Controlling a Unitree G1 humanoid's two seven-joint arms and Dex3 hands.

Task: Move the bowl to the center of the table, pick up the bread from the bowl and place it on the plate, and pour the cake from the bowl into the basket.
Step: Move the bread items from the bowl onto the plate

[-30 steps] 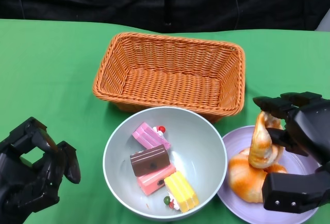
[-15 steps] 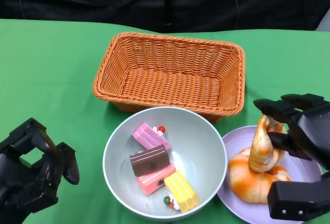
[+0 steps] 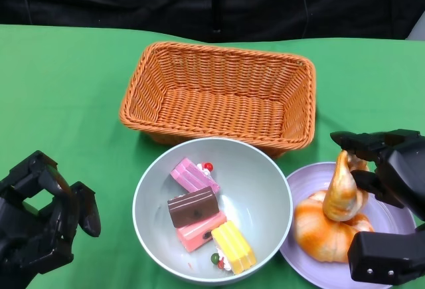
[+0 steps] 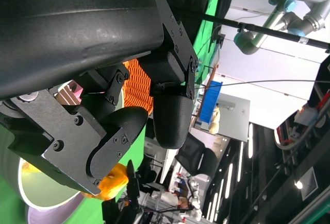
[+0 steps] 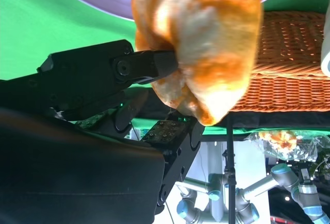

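Bread (image 3: pixel 332 219), a golden croissant, lay on the purple plate (image 3: pixel 392 219) at the lower right of the frame, a second bread held above it between the fingers (image 3: pixel 355 144) of the right hand (image 3: pixel 388 189); the right wrist view showed the black fingers pressed against its crust. Grey bowl (image 3: pixel 265 189) sat at lower centre on the green tabletop (image 3: pixel 60 90), just beside the plate, holding pink, brown, coral and yellow cake pieces (image 3: pixel 202 219). Orange wicker basket (image 3: pixel 219 93) stood just behind the bowl, at upper centre. Left hand (image 3: pixel 43 219) hung at the lower left, fingers curled inward around nothing, apart from the bowl.
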